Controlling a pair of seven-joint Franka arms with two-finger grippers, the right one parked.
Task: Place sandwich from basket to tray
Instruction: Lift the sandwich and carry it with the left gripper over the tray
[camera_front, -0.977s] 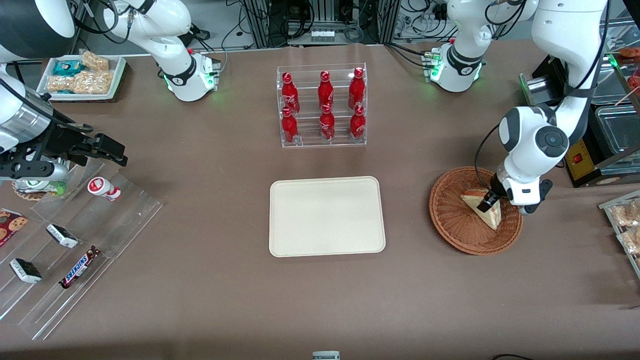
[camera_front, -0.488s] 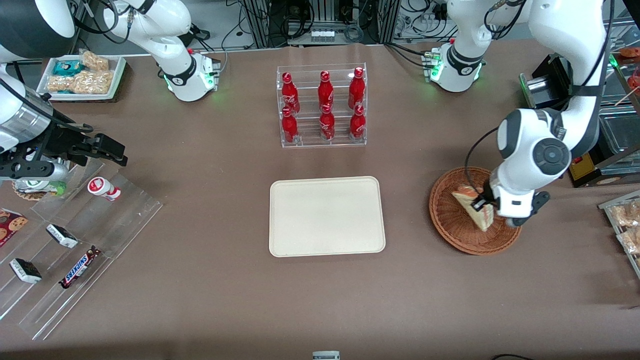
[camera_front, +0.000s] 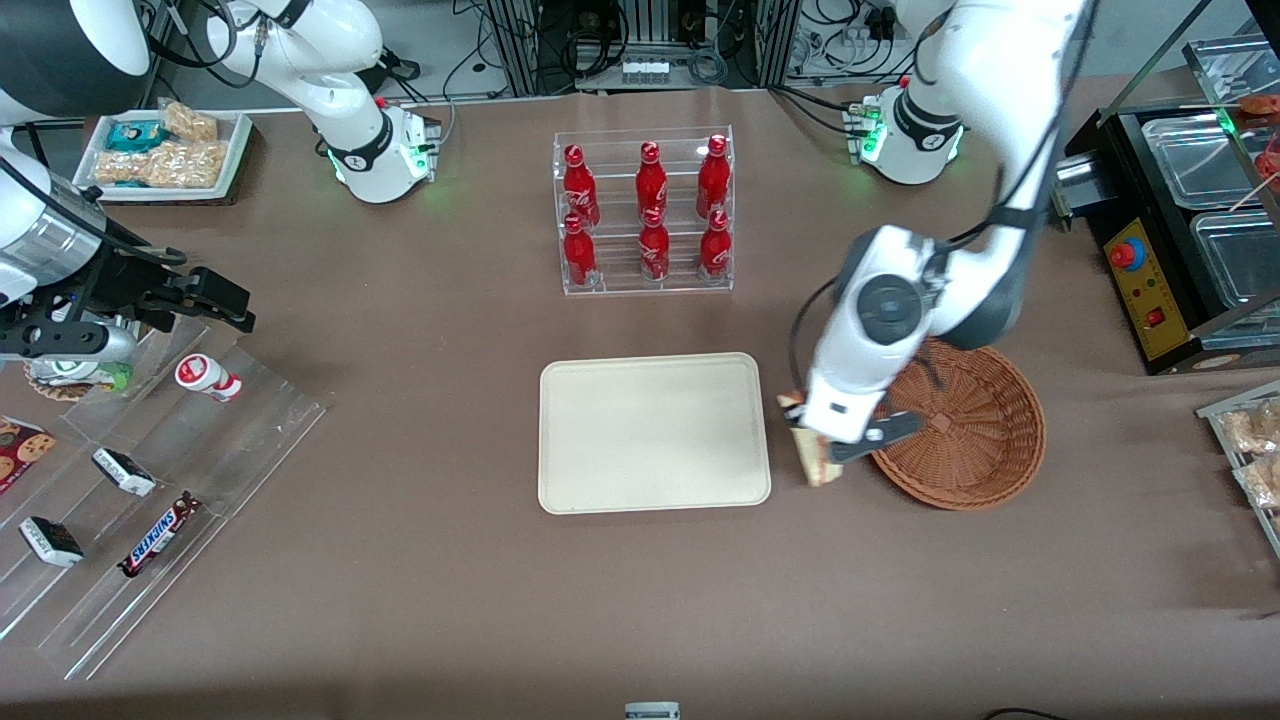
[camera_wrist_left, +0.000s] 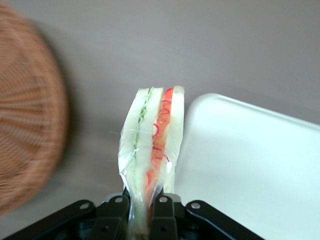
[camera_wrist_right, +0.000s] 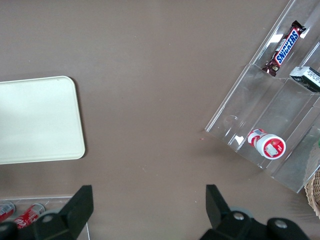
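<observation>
My left gripper (camera_front: 815, 450) is shut on the sandwich (camera_front: 812, 458), a clear-wrapped wedge with red and green filling, and holds it in the air between the wicker basket (camera_front: 985, 440) and the cream tray (camera_front: 653, 432). In the left wrist view the sandwich (camera_wrist_left: 152, 145) stands on edge, clamped between the black fingers (camera_wrist_left: 116, 212), with the gripper (camera_wrist_left: 141, 210) over bare table; the tray's corner (camera_wrist_left: 250, 165) and the basket's rim (camera_wrist_left: 30, 125) lie to either side. The basket holds nothing else that I can see.
A clear rack of red bottles (camera_front: 645, 212) stands farther from the front camera than the tray. Clear stepped racks with snack bars (camera_front: 155, 535) lie toward the parked arm's end. A black machine with metal pans (camera_front: 1180, 230) stands toward the working arm's end.
The left gripper has lifted the sandwich out of the basket and carried it sideways toward the tray, now passing just outside the basket's rim.
</observation>
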